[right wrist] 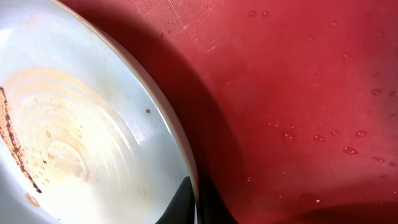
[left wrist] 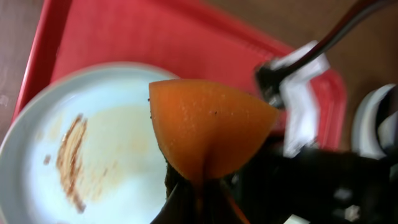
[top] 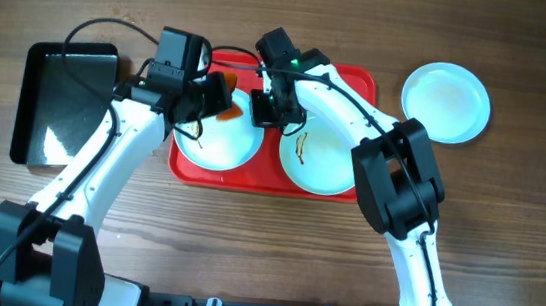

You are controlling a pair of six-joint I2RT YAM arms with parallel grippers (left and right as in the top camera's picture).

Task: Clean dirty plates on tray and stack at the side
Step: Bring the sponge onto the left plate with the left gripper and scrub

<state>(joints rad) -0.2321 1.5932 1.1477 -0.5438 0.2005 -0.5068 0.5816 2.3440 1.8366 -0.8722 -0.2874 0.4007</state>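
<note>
Two plates lie on the red tray (top: 362, 82). The left plate (top: 218, 148) carries a brown smear (left wrist: 69, 158) and a yellowish film; the right plate (top: 324, 165) has a dark streak. My left gripper (top: 216, 100) is shut on an orange sponge (left wrist: 208, 124), held just above the left plate's far side. My right gripper (right wrist: 196, 202) is shut on that same plate's rim (right wrist: 180, 143), one finger inside the rim and one outside over the tray (right wrist: 298, 93). A third plate (top: 446, 101) sits on the table right of the tray and looks clean.
A glossy black tray (top: 62, 103) lies on the wooden table left of the red tray. The two arms meet closely over the tray's far middle, and the right arm's white links (top: 357, 111) cross above the right plate.
</note>
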